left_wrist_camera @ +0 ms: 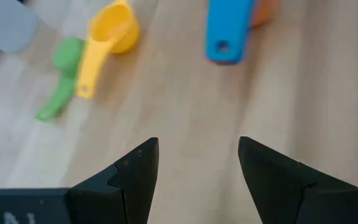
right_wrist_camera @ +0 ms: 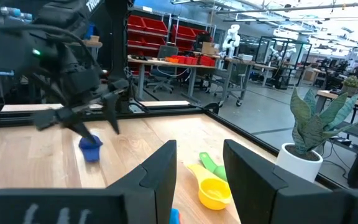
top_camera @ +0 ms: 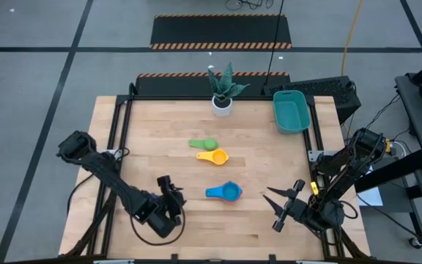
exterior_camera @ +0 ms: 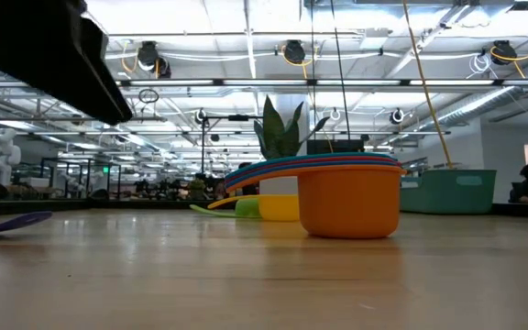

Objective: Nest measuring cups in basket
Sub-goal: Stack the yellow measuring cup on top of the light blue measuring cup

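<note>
A nested stack of cups, blue on top [top_camera: 224, 192] and orange at the bottom [exterior_camera: 349, 200], stands on its base mid-table. A yellow cup [top_camera: 213, 156] and a green cup [top_camera: 203, 144] lie farther back. A dark blue scoop [right_wrist_camera: 91, 148] lies on the table below my left gripper. The teal basket [top_camera: 291, 111] stands at the far right. My left gripper [top_camera: 171, 191] hovers open to the left of the stack, whose blue handle [left_wrist_camera: 227, 32] points at it. My right gripper [top_camera: 280, 205] hangs open to the stack's right.
A white pot with a plant [top_camera: 222, 94] stands at the far edge, left of the basket. Bare wood lies along the near edge. A dark arm part [exterior_camera: 53, 55] hangs high at the low view's left.
</note>
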{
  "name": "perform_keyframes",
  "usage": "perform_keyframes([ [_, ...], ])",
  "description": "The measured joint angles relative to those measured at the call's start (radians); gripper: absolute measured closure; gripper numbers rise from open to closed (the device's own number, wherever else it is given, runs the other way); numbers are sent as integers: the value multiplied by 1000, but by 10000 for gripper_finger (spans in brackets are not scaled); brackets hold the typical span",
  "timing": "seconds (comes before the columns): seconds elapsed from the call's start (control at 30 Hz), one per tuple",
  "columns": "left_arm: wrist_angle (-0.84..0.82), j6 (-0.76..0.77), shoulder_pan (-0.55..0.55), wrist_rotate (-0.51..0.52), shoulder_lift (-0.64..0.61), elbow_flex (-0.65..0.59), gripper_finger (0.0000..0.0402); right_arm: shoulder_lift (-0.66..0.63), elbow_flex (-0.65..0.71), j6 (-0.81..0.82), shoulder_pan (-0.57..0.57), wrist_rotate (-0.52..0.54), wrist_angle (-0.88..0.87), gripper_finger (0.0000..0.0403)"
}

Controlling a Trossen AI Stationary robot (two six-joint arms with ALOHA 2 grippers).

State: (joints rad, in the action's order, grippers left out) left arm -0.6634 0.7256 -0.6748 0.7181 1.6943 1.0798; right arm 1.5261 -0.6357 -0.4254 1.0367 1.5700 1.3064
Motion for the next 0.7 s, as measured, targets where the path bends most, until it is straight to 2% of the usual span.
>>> perform_keyframes([
  [0.1,47,-74,46,44,0,-48,176,0,0,9,0,0,-3,278],
  [0.27,231,-205,148,59,1,-159,176,0,0,22,0,0,-14,278],
  [0.43,326,-372,249,58,1,-189,176,0,0,26,0,0,-26,278],
  [0.57,340,-503,343,9,1,-174,176,0,0,23,0,0,-51,278],
  [0.7,429,-669,428,-112,25,-173,176,0,0,16,-10,0,-90,278],
])
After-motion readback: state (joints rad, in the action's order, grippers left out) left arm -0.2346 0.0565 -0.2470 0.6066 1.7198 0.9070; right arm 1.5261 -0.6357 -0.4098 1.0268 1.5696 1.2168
